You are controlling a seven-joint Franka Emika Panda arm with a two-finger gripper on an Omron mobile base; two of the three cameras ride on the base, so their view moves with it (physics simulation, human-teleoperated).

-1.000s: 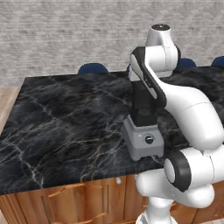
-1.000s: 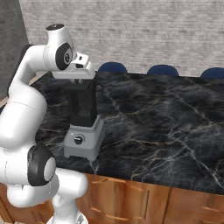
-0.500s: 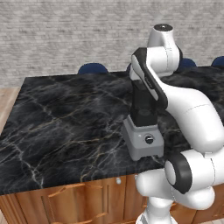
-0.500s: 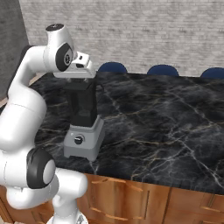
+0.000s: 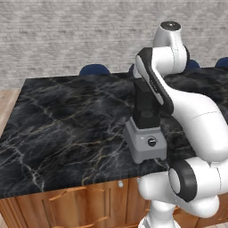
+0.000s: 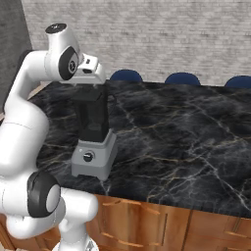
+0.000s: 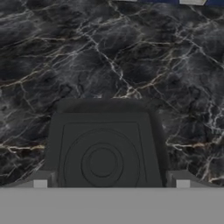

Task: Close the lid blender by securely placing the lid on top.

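Lid on blender jar, hand fingers spread past lid edges

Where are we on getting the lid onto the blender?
Done, it seems: the lid sits square on top of the blender jar. In hand: nothing; the pincer is open, its fingertips standing either side of the lid. Left: lift the arm clear. Whether the lid is seated firmly I cannot tell.
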